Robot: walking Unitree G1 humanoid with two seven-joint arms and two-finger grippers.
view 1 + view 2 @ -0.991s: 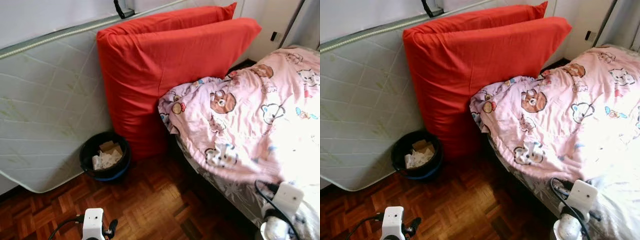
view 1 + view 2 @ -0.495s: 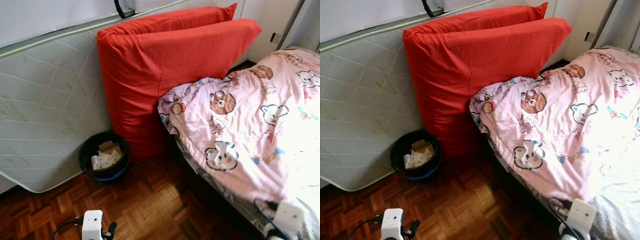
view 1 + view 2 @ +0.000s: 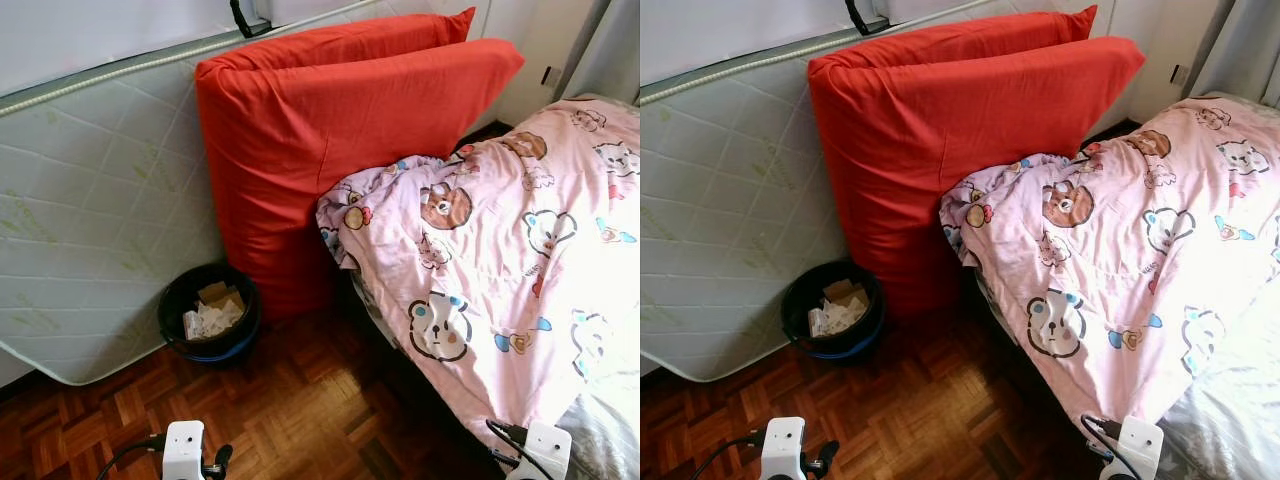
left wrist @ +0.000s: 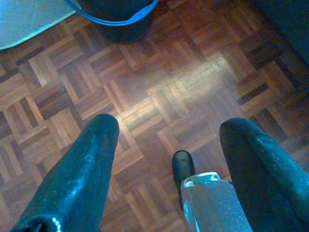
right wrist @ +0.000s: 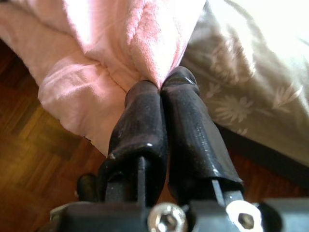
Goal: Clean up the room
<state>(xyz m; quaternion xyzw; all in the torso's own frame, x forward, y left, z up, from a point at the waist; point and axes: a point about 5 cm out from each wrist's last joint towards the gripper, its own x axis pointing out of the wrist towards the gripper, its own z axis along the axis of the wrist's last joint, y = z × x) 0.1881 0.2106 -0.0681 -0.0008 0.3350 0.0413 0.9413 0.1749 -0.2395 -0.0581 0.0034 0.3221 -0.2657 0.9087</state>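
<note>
A pink blanket [image 3: 500, 250] with cartoon bears lies over the bed on the right, its corner hanging past the bed's near edge. My right gripper [image 5: 161, 87] is shut on that corner of the pink blanket [image 5: 120, 48], low at the bed's near edge, with its wrist [image 3: 540, 455] at the bottom right. My left gripper [image 4: 166, 145] hangs open over the parquet floor [image 4: 159, 87], nothing between its fingers, its wrist [image 3: 183, 455] at the bottom left.
Two red cushions [image 3: 340, 130] lean against a white mattress [image 3: 90, 220] standing along the wall. A black bin [image 3: 210, 310] with paper scraps sits on the parquet below them. A grey patterned sheet [image 5: 241, 82] shows under the blanket.
My right arm has drawn back toward me and lower, pulling the blanket's corner down the bed so it spreads flatter. The left arm has stayed put.
</note>
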